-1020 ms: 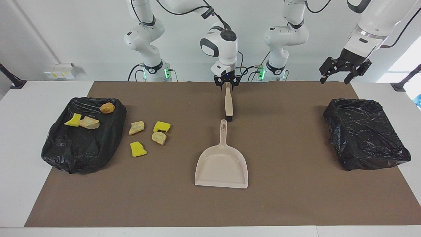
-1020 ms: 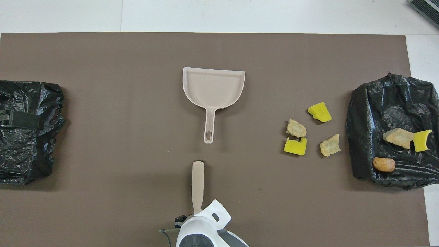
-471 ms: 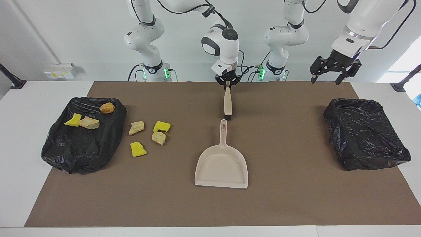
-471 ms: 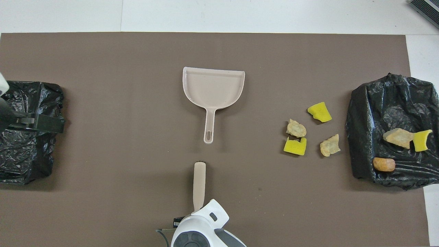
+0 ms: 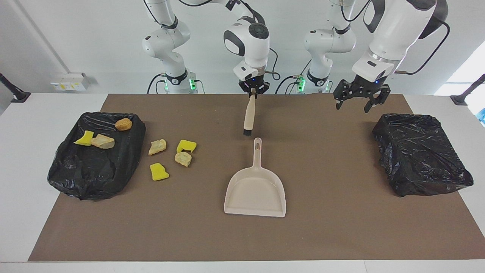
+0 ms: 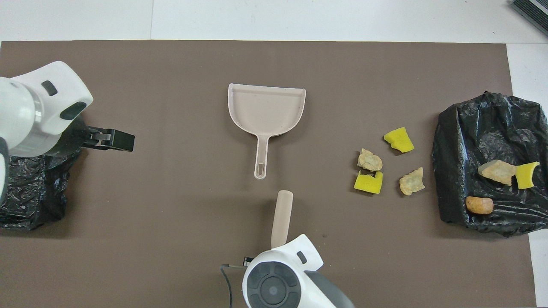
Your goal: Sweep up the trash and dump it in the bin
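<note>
My right gripper [image 5: 253, 92] is shut on the handle end of a beige brush [image 5: 248, 117] [image 6: 282, 214]. The brush hangs tilted, its black bristles low over the brown mat just short of the dustpan's handle. The beige dustpan [image 5: 254, 191] [image 6: 267, 107] lies flat mid-table, handle toward the robots. Several trash scraps, yellow and tan, lie on the mat [image 5: 183, 159] [image 6: 369, 183] beside a black-bagged bin [image 5: 94, 167] [image 6: 492, 128] at the right arm's end. Three more scraps [image 5: 102, 141] rest on that bag. My left gripper [image 5: 352, 107] [image 6: 126, 141] hangs open and holds nothing.
A second black-bagged bin [image 5: 420, 159] [image 6: 30, 192] sits at the left arm's end; the left gripper hovers over the mat next to it. The brown mat [image 5: 341, 227] covers most of the white table.
The right gripper closed on the brush handle and lifted it, swinging it slightly toward the right arm's end. The left arm came down and moved from over its bin toward the table's middle.
</note>
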Available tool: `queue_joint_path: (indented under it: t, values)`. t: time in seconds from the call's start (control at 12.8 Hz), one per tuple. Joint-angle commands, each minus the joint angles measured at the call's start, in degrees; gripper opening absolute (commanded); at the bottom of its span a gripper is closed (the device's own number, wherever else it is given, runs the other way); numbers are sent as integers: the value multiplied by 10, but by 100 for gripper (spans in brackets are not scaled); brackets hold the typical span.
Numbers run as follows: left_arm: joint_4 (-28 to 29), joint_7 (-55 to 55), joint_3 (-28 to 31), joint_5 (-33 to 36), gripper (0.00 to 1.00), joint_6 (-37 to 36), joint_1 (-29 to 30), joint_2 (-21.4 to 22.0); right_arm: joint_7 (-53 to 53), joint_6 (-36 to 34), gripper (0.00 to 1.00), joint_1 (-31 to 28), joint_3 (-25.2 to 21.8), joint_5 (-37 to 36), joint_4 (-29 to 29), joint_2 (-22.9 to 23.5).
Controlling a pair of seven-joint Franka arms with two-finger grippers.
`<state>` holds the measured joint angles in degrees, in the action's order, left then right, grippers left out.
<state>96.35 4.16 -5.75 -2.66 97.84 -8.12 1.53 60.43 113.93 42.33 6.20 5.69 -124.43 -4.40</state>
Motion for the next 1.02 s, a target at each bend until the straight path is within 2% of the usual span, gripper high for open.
queue_joint_path:
  t: [0.0,0.24,0.31,0.47,0.71,0.94]
  values:
    - [5,25,7,1,100,25,-21,-7,-29,-55,0,-52,0,12,-5,-35]
    - [5,63,7,0,100,81,-49,-45,-58,-117,0,-135,0,-8,2,-37]
    - [5,85,7,0,100,101,-65,-58,-73,-139,0,-169,0,-34,0,-35]
    - [5,132,7,-2,100,161,-99,-99,-105,-143,0,-226,0,-53,-7,-32]
    - [7,153,7,-2,100,196,-142,-149,-147,-157,0,-294,0,-85,-12,-25]
    - [11,188,7,-2,100,227,-187,-183,-252,-146,0,-365,0,-126,-39,-32]
